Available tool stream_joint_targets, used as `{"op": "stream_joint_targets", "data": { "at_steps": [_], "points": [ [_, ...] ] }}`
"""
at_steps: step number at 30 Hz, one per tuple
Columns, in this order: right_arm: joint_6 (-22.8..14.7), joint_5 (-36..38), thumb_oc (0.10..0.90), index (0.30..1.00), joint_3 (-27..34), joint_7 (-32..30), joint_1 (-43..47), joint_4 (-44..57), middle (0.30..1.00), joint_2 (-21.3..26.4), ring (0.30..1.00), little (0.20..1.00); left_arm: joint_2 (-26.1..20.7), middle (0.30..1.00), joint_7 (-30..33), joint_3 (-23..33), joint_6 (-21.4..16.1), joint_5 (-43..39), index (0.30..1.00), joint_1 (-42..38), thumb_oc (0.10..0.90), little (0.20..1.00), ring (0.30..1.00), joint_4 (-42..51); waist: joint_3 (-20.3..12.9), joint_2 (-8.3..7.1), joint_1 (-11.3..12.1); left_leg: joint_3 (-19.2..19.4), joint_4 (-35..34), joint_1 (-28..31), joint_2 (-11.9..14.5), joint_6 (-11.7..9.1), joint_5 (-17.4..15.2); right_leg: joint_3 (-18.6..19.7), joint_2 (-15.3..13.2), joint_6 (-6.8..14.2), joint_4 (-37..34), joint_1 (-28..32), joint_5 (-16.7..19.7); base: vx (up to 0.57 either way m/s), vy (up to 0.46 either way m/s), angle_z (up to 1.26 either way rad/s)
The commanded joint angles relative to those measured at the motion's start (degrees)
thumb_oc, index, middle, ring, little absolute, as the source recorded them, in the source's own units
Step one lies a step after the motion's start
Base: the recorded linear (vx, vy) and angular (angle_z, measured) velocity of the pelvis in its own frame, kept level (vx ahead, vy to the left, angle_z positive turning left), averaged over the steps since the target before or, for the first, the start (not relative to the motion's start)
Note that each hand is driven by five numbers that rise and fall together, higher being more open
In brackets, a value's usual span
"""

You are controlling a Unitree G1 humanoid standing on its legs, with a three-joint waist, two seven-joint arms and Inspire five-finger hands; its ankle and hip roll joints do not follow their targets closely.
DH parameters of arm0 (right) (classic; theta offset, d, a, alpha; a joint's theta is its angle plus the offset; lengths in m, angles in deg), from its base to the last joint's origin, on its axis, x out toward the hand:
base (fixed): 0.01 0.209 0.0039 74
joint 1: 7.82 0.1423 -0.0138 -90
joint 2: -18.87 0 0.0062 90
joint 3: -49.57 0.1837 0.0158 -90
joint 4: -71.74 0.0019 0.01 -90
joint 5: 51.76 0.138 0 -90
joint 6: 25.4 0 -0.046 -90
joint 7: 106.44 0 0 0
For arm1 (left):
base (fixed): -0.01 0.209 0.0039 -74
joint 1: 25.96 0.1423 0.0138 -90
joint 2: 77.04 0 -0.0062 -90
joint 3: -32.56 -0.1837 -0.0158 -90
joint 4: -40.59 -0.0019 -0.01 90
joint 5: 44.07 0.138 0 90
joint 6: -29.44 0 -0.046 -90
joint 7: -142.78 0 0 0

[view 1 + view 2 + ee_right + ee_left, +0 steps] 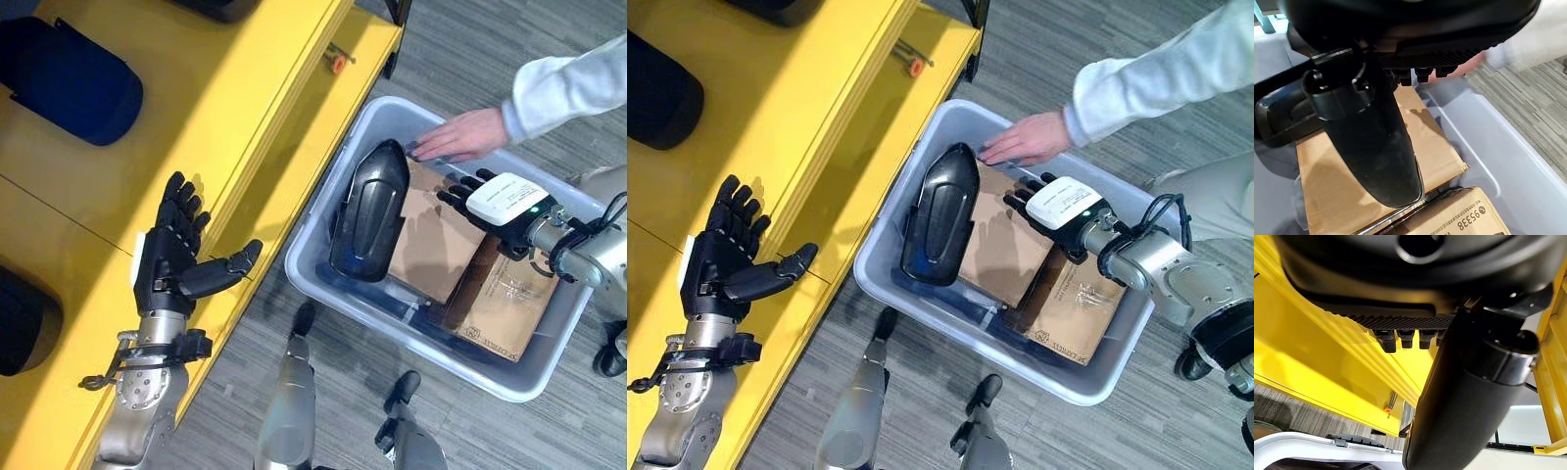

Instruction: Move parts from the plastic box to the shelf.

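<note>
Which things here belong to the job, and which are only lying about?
Job: plastic box, black part and cardboard boxes inside it, yellow shelf, right hand, left hand.
Lying about: dark cushion, orange-tipped tool, person's hand.

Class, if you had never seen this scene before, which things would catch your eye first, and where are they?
The bright yellow shelf on the left, with the open left hand raised over it. Beside it, on the floor, the grey plastic box holds a black part and cardboard boxes. The right hand reaches in, and a person's hand rests on the far rim.
</note>
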Motion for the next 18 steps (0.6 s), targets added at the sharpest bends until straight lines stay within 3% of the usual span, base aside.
{"op": "stream_joint_targets", "data": {
  "at_steps": [1,18],
  "points": [
    [0.88,-4.4,0.9,1.0,-5.72,-3.5,14.44,-0.31,1.0,0.63,1.0,1.0,-3.12,1.0,0.82,-0.69,-2.86,-0.08,1.0,-4.29,0.9,1.0,1.0,3.43,-0.47,-2.8,-0.39,2.3,-4.61,-2.06,2.97,-2.43,7.15,0.19,2.39,-2.63,6.59,8.04,-14.45,0.0,0.0,0.0],
    [1.24,-7.27,0.9,1.0,-11.72,-2.81,23.97,2.64,1.0,-2.73,1.0,1.0,-1.32,1.0,1.57,-2.49,-2.83,0.34,1.0,-6.43,0.9,1.0,1.0,4.58,1.38,-3.62,0.13,0.9,-4.15,-4.93,1.48,-2.23,6.63,-1.02,3.29,-2.47,4.55,8.13,-14.65,0.01,-0.019,0.01]
  ]
}}
